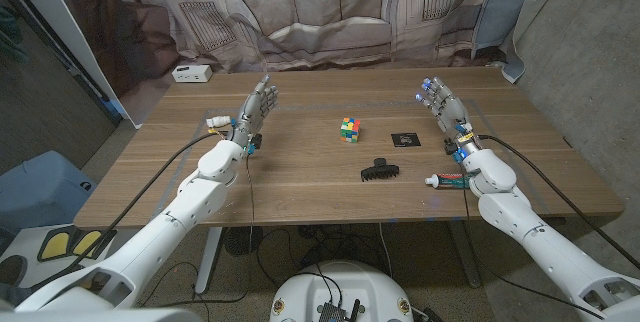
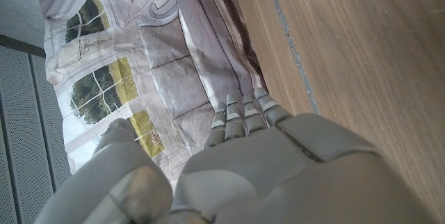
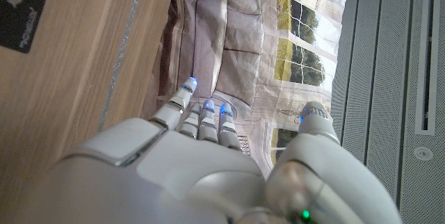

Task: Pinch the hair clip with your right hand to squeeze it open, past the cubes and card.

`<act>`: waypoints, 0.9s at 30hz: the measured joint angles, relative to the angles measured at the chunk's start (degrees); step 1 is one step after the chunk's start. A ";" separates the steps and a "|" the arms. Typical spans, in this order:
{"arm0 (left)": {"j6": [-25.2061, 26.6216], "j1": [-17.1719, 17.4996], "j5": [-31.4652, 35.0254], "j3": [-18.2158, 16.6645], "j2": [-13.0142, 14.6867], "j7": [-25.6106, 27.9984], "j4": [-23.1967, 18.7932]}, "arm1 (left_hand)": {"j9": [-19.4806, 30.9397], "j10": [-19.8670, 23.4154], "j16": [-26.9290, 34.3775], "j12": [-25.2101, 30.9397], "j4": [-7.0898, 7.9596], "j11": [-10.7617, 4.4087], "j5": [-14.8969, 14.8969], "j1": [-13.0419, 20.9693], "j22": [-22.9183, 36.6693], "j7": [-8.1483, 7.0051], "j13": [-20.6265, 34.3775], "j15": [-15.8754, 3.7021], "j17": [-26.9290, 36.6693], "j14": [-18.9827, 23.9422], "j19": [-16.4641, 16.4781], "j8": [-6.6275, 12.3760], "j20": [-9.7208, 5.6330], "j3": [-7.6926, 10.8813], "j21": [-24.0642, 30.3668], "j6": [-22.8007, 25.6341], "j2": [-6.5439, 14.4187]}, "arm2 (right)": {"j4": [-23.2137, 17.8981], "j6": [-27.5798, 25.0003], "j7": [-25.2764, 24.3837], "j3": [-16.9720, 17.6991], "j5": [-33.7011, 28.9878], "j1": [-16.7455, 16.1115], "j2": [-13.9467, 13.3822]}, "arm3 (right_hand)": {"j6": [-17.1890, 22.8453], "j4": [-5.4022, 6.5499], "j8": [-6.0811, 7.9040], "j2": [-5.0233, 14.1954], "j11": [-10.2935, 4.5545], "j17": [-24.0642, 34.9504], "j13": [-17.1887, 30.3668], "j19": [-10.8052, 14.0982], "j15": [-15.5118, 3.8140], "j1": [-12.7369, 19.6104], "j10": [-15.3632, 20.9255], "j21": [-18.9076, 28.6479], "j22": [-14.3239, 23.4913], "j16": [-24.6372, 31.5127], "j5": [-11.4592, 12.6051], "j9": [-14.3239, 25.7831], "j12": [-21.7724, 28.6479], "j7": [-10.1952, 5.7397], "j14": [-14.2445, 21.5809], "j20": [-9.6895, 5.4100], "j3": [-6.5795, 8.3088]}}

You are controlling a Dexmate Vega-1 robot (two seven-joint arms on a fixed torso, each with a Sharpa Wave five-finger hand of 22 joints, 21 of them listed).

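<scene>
A black hair clip (image 1: 380,170) lies on the wooden table (image 1: 300,177), near the front middle. Behind it stand a multicoloured cube (image 1: 349,130) and a black card (image 1: 405,140); the card's corner (image 3: 21,8) also shows in the right wrist view. My right hand (image 1: 443,107) is raised at the right of the table, behind and to the right of the clip, fingers straight and apart, holding nothing. My left hand (image 1: 258,109) is held up at the left, fingers extended, also empty. The wrist views show the palms of the left hand (image 2: 278,168) and the right hand (image 3: 201,168).
A tube with a white cap (image 1: 447,181) lies at the front right, close under my right forearm. A white box (image 1: 192,73) sits at the far left corner. A small yellow and white object (image 1: 215,121) lies beside my left hand. A printed curtain (image 1: 330,7) hangs behind the table.
</scene>
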 measured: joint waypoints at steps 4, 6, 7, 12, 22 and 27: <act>0.41 -0.45 0.72 0.61 0.11 0.16 -0.63 | 0.00 0.41 0.00 0.00 0.00 -0.02 0.00 0.00 0.00 0.27 -0.27 0.31 0.07 0.76 0.18 0.00 0.18 0.00 0.00 0.68 0.00 | 1.02 1.87 4.08 0.41 1.44 0.34 -0.58 | 0.00 0.00 0.00 -0.06 0.21 0.00 0.00 0.20 -0.04 0.06 0.21 0.00 0.00 0.00 0.00 0.00 0.00 0.00 0.47 0.20 0.00; 0.44 -0.57 1.04 0.75 0.21 0.15 -0.70 | 0.00 0.71 0.00 0.00 0.00 0.13 0.00 0.00 0.00 0.49 -0.27 0.30 0.07 0.93 0.29 0.00 0.28 0.00 0.00 0.89 0.00 | 1.12 2.18 4.78 0.55 1.67 0.34 -0.76 | 0.24 0.00 0.00 -0.06 -0.01 0.00 0.00 0.31 -0.04 0.06 0.43 0.00 0.00 0.00 0.00 0.00 0.00 0.21 0.47 0.31 0.00; 0.44 -0.69 1.21 0.88 0.29 0.10 -0.72 | 0.00 1.00 0.00 0.00 0.00 0.20 0.00 0.00 0.00 0.43 -0.27 0.30 0.07 0.93 0.41 0.11 0.16 0.00 0.00 1.12 0.00 | 1.13 2.40 5.29 0.62 1.83 0.34 -0.85 | 0.51 0.00 0.00 -0.06 -0.10 0.00 0.00 0.31 -0.04 0.06 0.52 0.00 0.00 0.00 0.00 0.00 0.00 0.10 0.47 0.31 0.00; 0.34 -0.91 1.78 1.11 0.63 -0.38 -0.88 | -0.01 1.69 0.00 0.45 -0.24 0.12 0.00 0.00 0.00 0.38 -0.53 0.29 0.07 1.56 0.87 0.41 0.29 -0.24 0.00 2.02 0.00 | 0.46 3.10 5.88 0.93 1.98 -0.21 -1.37 | 0.62 0.00 0.00 0.24 -0.11 0.00 0.00 0.31 0.16 0.35 0.52 0.00 0.00 0.00 0.00 0.00 0.00 0.01 0.67 0.31 0.00; -0.97 -0.14 1.85 0.50 1.53 -0.91 -2.22 | -0.01 2.31 0.00 0.45 -0.23 0.73 0.00 0.00 -0.01 0.27 -0.68 0.00 0.07 2.46 1.60 0.44 0.43 -0.24 0.00 2.73 0.00 | -4.38 4.92 3.84 1.43 -1.10 -3.13 -3.14 | 0.61 -0.02 0.00 0.24 0.06 0.01 -0.01 0.93 0.22 0.35 0.75 0.00 -0.01 0.00 0.23 -0.01 0.00 0.01 1.21 0.30 0.02; -1.58 -0.04 1.72 0.12 1.67 -1.29 -2.23 | -0.01 2.61 0.00 0.44 -0.23 0.43 0.00 0.00 -0.01 0.27 -0.80 0.00 0.07 2.46 0.96 0.44 0.15 -0.24 -0.48 2.72 0.00 | -7.04 5.70 1.32 1.74 -3.40 -4.95 -3.85 | 0.92 -0.23 0.00 0.22 0.02 0.01 -0.01 1.63 0.46 0.93 1.25 0.00 -0.01 0.10 0.23 0.28 0.00 -0.30 1.79 0.39 0.24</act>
